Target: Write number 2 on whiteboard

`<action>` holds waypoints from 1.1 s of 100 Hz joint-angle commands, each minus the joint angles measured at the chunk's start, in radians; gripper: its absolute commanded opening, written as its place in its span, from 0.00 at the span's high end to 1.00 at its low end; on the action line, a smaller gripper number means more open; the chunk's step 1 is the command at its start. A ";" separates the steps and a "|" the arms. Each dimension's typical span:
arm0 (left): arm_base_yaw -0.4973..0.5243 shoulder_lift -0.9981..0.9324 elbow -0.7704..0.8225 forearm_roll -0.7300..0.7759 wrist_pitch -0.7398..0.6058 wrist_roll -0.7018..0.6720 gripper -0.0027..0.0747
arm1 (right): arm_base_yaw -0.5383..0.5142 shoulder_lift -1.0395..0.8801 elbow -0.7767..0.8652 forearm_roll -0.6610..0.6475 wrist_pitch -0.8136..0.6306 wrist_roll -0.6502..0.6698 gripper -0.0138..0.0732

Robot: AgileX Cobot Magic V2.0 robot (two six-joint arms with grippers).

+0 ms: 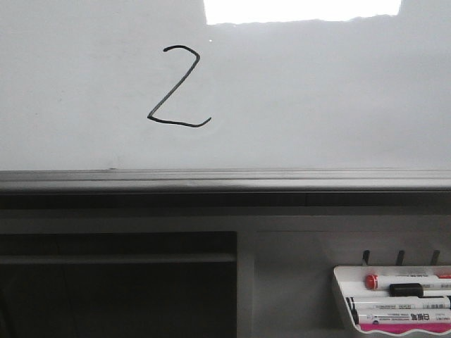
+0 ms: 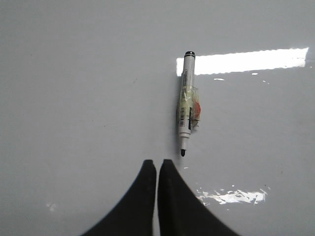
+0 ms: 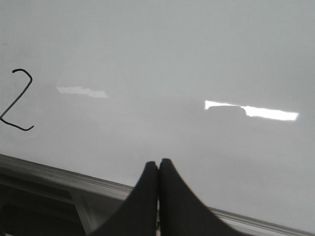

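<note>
Landmark: whiteboard point(image 1: 317, 98).

Nearest, left wrist view: left gripper point(image 2: 157, 164) clenched, black fingertips point(image 2: 170, 172) pressed together, nothing between them. Just past the tips lies an uncapped marker point(image 2: 186, 105), black nib pointing back toward the gripper, not touching it. Barrel is white with a clear wrap and an orange patch (label unreadable). It rests on a glossy grey-white surface; cannot tell from this view whether that is the whiteboard itself.

Right wrist view: right gripper point(image 3: 158, 164) also clenched and empty, tips over the whiteboard's grey bottom rail point(image 3: 59, 172), board face beyond.

Front view, below the whiteboard's rail: a small white tray point(image 1: 394, 310) at the lower right corner, holding several markers (one red-capped, one black-capped) and a pink-edged item. Neither arm shows in this view.

Farthest: the number 2 point(image 1: 180, 88) is on the whiteboard, left of the board's centre and above the rail. Thin black line, hooked top, long diagonal, slightly wavy base. In the right wrist view the same 2 sits well to the side of the gripper, apart from it. Bright light reflection at the whiteboard's upper edge.
</note>
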 commanded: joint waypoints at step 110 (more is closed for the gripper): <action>0.004 -0.013 0.013 -0.002 -0.072 -0.002 0.99 | -0.367 -0.395 0.415 0.130 -0.487 0.004 0.93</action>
